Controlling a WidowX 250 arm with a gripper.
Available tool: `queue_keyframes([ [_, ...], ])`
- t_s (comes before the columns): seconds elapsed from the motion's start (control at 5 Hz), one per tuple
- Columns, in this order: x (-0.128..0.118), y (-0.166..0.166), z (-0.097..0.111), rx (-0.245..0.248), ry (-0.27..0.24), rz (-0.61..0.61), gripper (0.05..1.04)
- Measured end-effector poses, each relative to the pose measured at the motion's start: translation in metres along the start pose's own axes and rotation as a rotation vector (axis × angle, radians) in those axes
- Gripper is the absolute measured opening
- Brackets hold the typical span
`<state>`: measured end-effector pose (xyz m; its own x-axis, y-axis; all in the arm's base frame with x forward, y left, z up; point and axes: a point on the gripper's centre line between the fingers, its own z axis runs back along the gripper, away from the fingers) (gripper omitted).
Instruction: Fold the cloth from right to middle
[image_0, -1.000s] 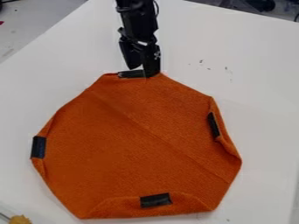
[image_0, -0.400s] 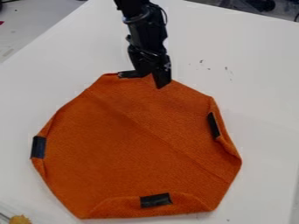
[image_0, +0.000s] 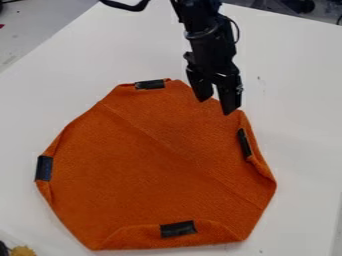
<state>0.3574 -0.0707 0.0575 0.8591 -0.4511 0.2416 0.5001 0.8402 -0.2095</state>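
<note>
My gripper (image_0: 216, 106) hangs over the upper right edge of the orange cloth (image_0: 153, 165), its two fingers apart with nothing held between them. The cloth lies spread on the white table, its corners turned in so that its outline has several sides. Black tape patches mark it at the top (image_0: 149, 84), the left (image_0: 44, 168), the bottom (image_0: 178, 229) and the right (image_0: 244, 143). The right patch is below and to the right of the gripper. Part of the cloth's upper right edge is hidden behind the fingers.
The white table (image_0: 304, 75) extends around the cloth on all sides. A small yellowish object (image_0: 23, 251) sits at the bottom left corner of the view. Dark items stand beyond the table's far edge at the top right.
The gripper has moved right and somewhat down, from beside the top tape patch to the cloth's upper right edge. The top patch is now uncovered, and the cloth keeps its place.
</note>
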Motion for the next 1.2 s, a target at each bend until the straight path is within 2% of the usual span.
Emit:
queue_keyframes([
  [0.2,0.01,-0.015,-0.013,0.009,-0.065,0.018,0.999],
  [0.4,0.019,-0.034,-0.018,0.001,-0.085,0.032,0.999],
  [0.6,0.023,-0.057,-0.038,-0.002,-0.064,0.041,0.999],
  [0.8,0.021,-0.065,-0.06,-0.021,-0.047,0.061,0.999],
  [1.0,0.016,-0.057,-0.064,0.027,-0.052,0.071,0.999],
  [1.2,0.015,-0.046,-0.044,0.156,-0.03,0.025,0.999],
])
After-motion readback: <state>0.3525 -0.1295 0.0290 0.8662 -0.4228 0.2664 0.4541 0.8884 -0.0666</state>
